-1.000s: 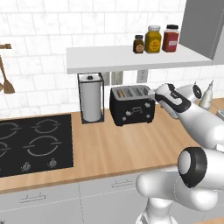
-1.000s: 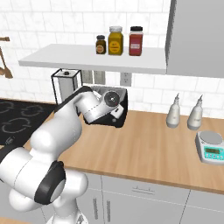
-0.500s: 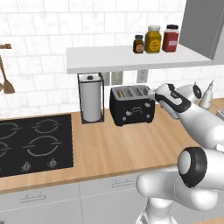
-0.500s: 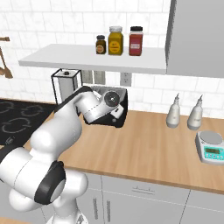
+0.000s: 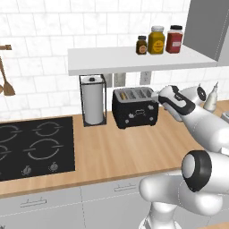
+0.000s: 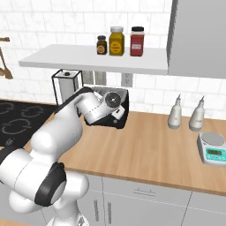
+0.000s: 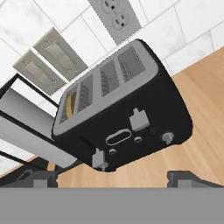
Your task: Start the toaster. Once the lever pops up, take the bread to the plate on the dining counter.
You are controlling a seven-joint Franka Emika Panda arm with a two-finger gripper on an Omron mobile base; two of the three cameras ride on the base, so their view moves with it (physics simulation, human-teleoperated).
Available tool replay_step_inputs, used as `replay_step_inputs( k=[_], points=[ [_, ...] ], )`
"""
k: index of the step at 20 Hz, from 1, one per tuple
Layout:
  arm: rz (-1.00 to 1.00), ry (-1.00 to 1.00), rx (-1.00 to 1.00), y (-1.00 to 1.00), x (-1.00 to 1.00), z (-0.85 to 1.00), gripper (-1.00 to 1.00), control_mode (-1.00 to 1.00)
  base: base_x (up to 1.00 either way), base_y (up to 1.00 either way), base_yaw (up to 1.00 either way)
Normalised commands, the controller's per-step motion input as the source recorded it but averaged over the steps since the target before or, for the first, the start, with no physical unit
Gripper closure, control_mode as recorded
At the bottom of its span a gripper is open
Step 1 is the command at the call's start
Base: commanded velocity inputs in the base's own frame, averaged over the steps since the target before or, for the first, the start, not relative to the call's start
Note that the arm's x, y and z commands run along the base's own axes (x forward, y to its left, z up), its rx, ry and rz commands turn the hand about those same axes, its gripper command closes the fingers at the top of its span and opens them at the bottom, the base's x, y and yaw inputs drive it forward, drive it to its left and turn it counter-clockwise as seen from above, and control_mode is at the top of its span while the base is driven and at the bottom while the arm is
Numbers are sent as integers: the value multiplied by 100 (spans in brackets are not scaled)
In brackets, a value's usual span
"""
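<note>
The black toaster [image 7: 131,118] with its silver slotted top stands on the wood counter against the tiled wall, also seen as the toaster [image 5: 135,107] in the left base view. A tan-yellow slice of bread [image 7: 70,105] sits in its end slot. On the front, one lever [image 7: 99,158] stands lower than the other lever [image 7: 139,119]. My gripper [image 7: 113,178] is open, a little in front of the toaster's face, with nothing between its fingers. In the left base view the gripper [image 5: 158,97] hovers at the toaster's right end. The plate and the dining counter are out of view.
A paper towel holder [image 5: 93,100] stands just left of the toaster, and a black hob [image 5: 36,147] lies further left. Three jars [image 5: 156,40] sit on the shelf above. Two bottles [image 6: 175,112] and a kitchen scale [image 6: 212,148] stand to the right.
</note>
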Motion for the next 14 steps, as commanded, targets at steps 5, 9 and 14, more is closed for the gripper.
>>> replay_step_inputs(
  k=[5,9,14],
  points=[
    [0,0,0,0,0,0,-100,-100,0,0,0],
    [0,0,0,0,0,0,-100,-100,0,0,0],
    [0,0,0,0,0,0,-100,-100,0,0,0]
  ],
)
